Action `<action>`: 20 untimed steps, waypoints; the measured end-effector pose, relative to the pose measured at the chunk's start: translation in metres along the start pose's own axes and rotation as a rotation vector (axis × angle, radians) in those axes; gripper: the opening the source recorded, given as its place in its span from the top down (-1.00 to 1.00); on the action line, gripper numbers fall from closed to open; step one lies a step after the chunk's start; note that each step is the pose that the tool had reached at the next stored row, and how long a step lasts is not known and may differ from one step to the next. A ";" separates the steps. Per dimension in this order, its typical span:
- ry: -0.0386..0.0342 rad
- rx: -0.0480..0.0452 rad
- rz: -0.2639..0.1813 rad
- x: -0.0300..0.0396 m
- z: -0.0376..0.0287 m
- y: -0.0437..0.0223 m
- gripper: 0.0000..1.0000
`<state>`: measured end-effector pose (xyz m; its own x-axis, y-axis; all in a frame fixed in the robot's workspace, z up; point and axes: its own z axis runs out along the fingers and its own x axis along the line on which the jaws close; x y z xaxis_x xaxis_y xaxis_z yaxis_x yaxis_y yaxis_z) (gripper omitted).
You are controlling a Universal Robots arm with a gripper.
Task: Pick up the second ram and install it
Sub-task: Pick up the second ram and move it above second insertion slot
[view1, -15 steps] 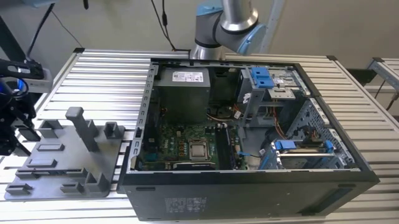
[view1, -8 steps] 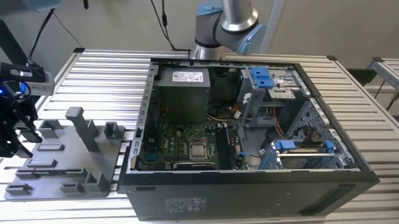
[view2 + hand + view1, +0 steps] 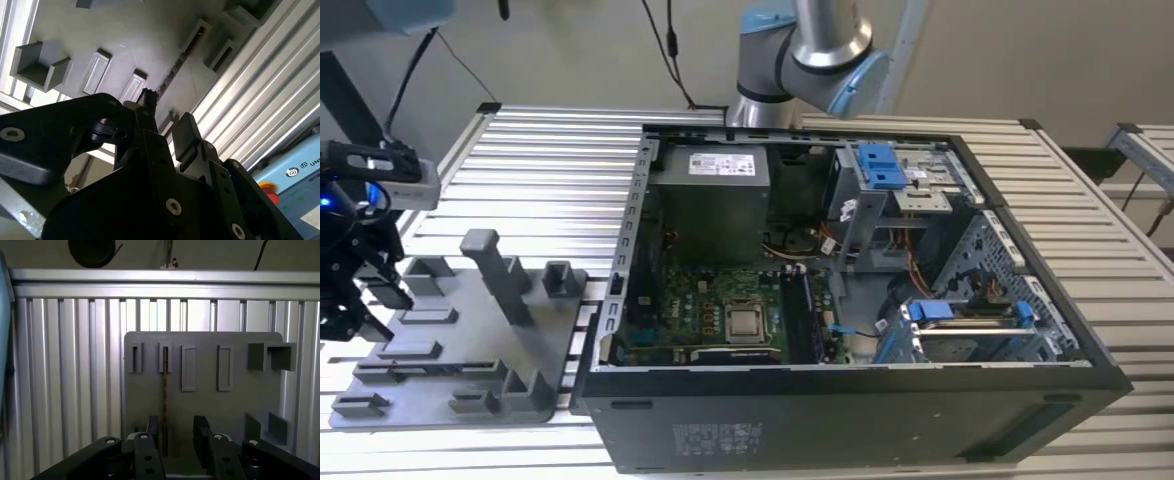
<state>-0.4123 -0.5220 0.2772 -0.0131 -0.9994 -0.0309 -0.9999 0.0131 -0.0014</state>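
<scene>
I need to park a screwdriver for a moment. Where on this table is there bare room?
The ribbed table is bare beyond the grey fixture, up to the wall of the computer case, and in a strip on the exterior view's right of the case. Crowded: the fixture's posts, with the gripper over them, and the case's inside.

The first wrist view's edge cuts my claw [image 3: 175, 430] off just behind the fingers [image 3: 152, 432]. The ram [image 3: 165, 385] stands edge-on to me, a thin dark line with its face hidden. In the second wrist view its near end is lost behind one fingertip. In the exterior view the left edge cuts through my claw, and my arm [image 3: 814, 50] runs out at the top.
</scene>
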 end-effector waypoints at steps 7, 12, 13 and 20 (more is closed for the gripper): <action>0.0081 -0.0009 0.000 0.0003 0.0052 -0.0001 0.16; 0.0083 -0.0008 -0.009 0.0004 0.0106 0.0003 0.16; 0.0083 -0.0005 -0.014 0.0005 0.0116 0.0005 0.16; 0.0009 0.0062 -0.052 0.0008 0.0205 0.0029 0.16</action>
<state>-0.4152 -0.5221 0.2567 0.0385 -0.9988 -0.0297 -0.9992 -0.0382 -0.0092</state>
